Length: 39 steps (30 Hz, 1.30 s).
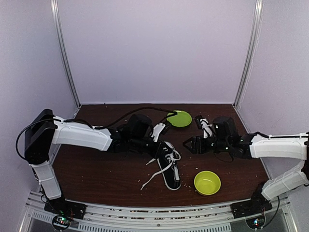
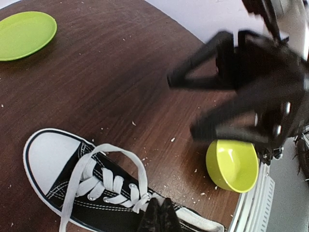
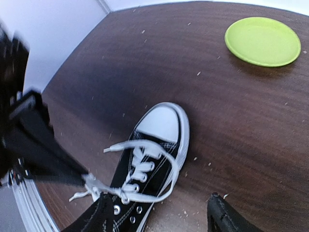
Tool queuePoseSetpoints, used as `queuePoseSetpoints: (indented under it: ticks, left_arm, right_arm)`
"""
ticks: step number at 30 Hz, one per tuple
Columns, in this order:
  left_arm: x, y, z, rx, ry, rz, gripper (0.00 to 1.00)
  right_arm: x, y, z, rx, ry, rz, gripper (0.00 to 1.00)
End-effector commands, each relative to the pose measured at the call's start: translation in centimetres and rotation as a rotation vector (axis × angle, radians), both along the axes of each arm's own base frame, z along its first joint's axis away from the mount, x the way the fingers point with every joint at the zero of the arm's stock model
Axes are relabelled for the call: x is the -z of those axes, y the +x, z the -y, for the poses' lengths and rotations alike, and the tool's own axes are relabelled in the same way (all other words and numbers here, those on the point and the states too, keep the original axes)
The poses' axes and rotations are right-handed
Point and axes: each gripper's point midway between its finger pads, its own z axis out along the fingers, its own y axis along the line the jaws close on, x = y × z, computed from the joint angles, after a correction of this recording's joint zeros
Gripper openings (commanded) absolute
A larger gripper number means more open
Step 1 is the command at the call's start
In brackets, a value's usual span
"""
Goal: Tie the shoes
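Sitting upright on its sole as a single black canvas low-top sneaker (image 1: 170, 166) with a white toe cap (image 2: 46, 157) and white rubber rim, lying near the green bowl (image 1: 207, 182) on the bowl's left-arm side, heel end pointing closer to the bowl and toe pointing away from it. Carrying untied white laces (image 2: 104, 183), crossing through metal eyelets over the tongue, arching in one loose loop above the upper, and trailing a long end onto the wood on the side facing away from the bowl.
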Motion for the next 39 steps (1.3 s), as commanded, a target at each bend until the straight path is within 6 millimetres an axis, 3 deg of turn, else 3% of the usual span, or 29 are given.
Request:
queuePoseSetpoints:
  ticks: [1, 8, 22, 31, 36, 39]
  left_arm:
    - [1.1, 0.3, 0.4, -0.032, 0.033, -0.064, 0.0]
    - [1.5, 0.4, 0.6, -0.025, 0.055, -0.074, 0.0]
    - [1.1, 0.6, 0.4, -0.034, 0.062, -0.063, 0.0]
    - [0.7, 0.9, 0.6, -0.037, 0.06, -0.049, 0.0]
    - [0.7, 0.8, 0.6, -0.034, 0.057, -0.049, 0.0]
    - [0.6, 0.8, 0.6, -0.034, 0.053, -0.047, 0.0]
  right_arm:
    - [-0.5, -2.8, -3.0, -0.148, 0.055, 0.15, 0.64]
    - [2.9, -4.0, -5.7, -0.204, -0.022, 0.134, 0.59]
    - [3.7, -2.8, -7.8, -0.225, -0.058, 0.137, 0.33]
    - [3.8, -3.1, -8.5, -0.255, -0.048, 0.129, 0.29]
    - [4.0, -2.6, -8.5, -0.232, -0.063, 0.129, 0.16]
    - [4.2, -2.3, -8.5, -0.224, -0.076, 0.126, 0.14]
